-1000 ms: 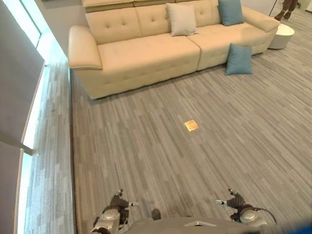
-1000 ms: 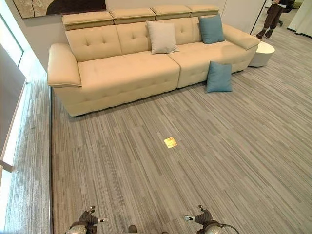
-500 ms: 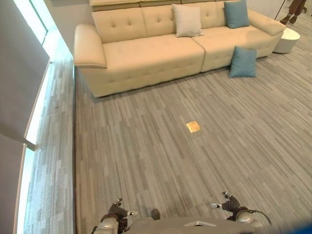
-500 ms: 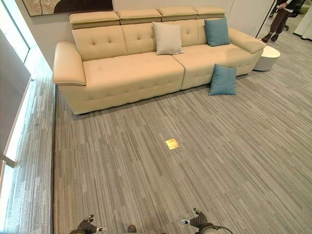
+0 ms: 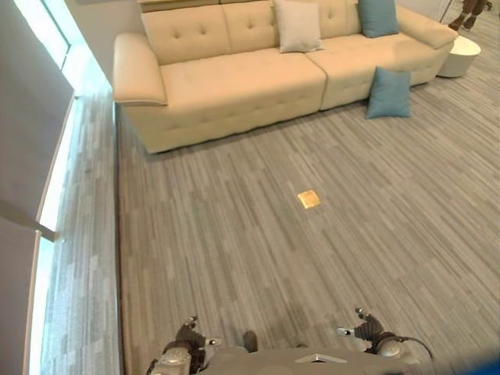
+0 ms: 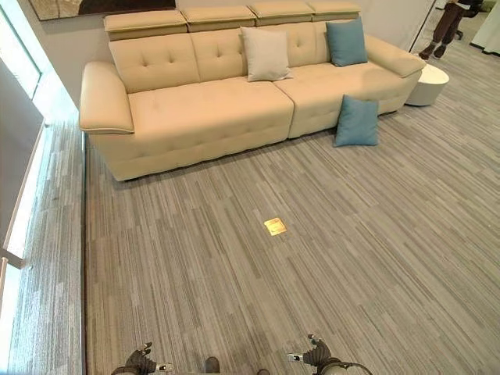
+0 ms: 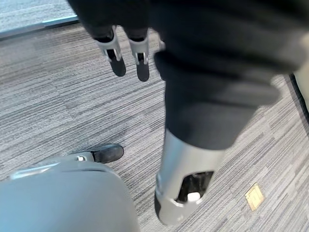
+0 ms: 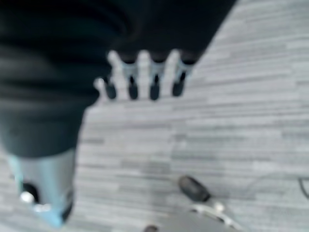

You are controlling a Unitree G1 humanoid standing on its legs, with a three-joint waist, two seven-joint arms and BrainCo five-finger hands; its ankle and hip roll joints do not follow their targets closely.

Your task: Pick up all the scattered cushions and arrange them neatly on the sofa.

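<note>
Grey striped carpet [image 6: 234, 297] ahead, cream sofa [image 6: 234, 109] against the far wall. Two cushions already up on the seat: beige cushion [image 6: 266, 53] near the middle, blue cushion [image 6: 346, 42] toward the right end. Third one, floor cushion [image 6: 357, 122], blue, propped against the sofa front. Small yellow floor plate [image 6: 274, 226] midway across the carpet; white side table [image 6: 429, 83] past the right armrest. Left hand [image 7: 128, 55] and right hand [image 8: 145, 77] low, fingers straight and relaxed, holding nothing. Approach step, by the look of it: well apart from the floor cushion. Next: walk forward and right, bend, grasp it, lift onto the seat.
</note>
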